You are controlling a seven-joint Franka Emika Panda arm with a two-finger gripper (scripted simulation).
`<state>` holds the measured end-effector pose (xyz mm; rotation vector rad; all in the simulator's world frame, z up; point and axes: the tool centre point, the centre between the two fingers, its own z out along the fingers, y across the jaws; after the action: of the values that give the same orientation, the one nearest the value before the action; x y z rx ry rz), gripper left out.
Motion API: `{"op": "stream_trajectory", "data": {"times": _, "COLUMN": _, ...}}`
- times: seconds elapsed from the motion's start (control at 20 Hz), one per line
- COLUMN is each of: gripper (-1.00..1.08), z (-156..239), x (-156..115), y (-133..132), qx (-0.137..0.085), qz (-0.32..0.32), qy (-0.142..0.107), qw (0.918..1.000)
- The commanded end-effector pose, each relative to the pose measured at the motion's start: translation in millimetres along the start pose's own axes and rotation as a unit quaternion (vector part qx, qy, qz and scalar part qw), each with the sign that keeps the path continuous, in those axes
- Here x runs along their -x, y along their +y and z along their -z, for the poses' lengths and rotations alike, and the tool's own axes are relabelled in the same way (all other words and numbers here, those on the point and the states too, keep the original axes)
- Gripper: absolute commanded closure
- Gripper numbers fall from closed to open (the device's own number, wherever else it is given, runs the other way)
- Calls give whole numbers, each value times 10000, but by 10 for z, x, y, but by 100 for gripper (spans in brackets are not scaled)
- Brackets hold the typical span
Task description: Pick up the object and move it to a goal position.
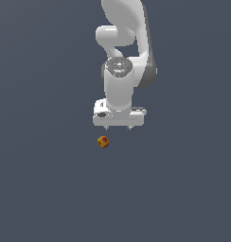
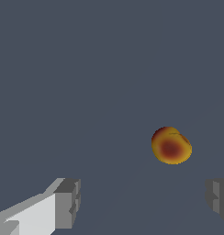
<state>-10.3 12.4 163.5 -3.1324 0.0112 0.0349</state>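
The object is a tiny orange-yellow ball with dark red spots (image 1: 103, 142), lying on the plain dark grey surface. My white gripper (image 1: 117, 128) hangs just above it and a little toward the exterior view's right, fingers pointing down. The jaws are wide open and hold nothing. In the wrist view the ball (image 2: 171, 145) lies ahead of the gap between my two grey fingertips (image 2: 68, 202), nearer the other fingertip, and touches neither.
The white arm (image 1: 124, 42) rises behind the gripper toward the top of the exterior view. Nothing else shows on the flat dark grey surface (image 1: 51, 189).
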Motion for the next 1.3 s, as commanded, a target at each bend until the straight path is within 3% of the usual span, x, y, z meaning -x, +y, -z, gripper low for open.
{"op": "stream_trajectory", "data": {"times": 0.0, "gripper": -92, "z": 0, "x": 0, "y": 0, "qx": 0, "qz": 0, "qy": 0, "qw": 10000}}
{"op": "stream_trajectory", "data": {"times": 0.5, "gripper": -92, "z": 101, "x": 38, "y": -194, "qx": -153, "qz": 32, "qy": -25, "qw": 9999}}
{"op": "stream_trajectory", "data": {"times": 1.25, "gripper": -92, "z": -30, "x": 0, "y": -24, "qx": -104, "qz": 649, "qy": 2, "qw": 9978}}
